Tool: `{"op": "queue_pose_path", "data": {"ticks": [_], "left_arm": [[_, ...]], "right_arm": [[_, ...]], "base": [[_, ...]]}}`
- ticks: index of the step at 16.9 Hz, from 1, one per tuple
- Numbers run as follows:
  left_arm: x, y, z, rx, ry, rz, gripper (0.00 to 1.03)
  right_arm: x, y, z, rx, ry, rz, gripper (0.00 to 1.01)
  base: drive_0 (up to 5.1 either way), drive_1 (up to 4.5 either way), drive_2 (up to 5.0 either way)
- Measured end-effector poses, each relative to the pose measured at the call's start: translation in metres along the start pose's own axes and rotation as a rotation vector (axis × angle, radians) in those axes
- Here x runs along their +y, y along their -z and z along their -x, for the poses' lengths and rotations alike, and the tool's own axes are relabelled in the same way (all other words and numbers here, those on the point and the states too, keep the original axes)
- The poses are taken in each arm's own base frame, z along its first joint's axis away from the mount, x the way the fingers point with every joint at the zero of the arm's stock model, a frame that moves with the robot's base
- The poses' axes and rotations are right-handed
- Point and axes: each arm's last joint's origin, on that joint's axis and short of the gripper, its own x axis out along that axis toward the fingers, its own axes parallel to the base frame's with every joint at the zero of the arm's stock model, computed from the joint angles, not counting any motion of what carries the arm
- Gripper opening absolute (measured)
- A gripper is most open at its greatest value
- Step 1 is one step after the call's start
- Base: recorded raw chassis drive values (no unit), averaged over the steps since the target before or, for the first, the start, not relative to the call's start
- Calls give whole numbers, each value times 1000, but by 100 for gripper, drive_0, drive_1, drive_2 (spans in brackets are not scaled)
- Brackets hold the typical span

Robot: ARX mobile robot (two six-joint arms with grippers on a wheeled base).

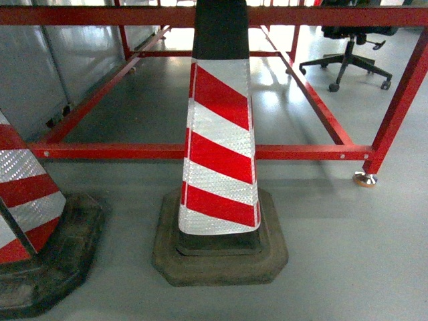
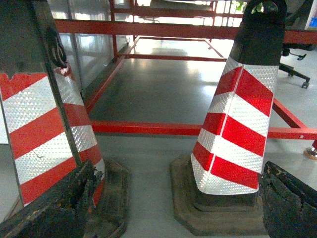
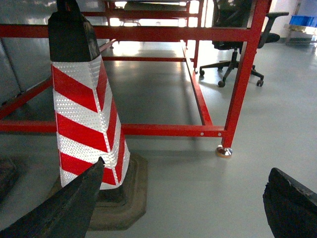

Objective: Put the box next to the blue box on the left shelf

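Grey floor, red tubular frame [image 1: 200, 152] and striped cones [image 1: 221, 154] ahead, no box or roller shelf nearby; my left gripper [image 2: 168, 208] and right gripper [image 3: 183, 203] spread wide, empty, so I should steer round the cones first.

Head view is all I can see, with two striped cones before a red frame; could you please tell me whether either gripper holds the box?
Observer: No. The left gripper is open, with nothing between its fingers and two striped cones beyond it.
Operator: And the right one, please?
Observer: The right gripper is open and empty too.
Operator: Is any blue box in sight?
Observer: Only in the right wrist view: something blue far off, to the right of the office chair, too small to identify.
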Motion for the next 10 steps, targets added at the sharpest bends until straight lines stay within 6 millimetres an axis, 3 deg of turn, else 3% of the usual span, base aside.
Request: {"op": "queue_pose_path", "data": {"ticks": [10], "left_arm": [[0, 0, 0, 0, 0, 0, 98]], "right_arm": [[0, 0, 0, 0, 0, 0, 98]], "base": [[0, 0, 0]]}}
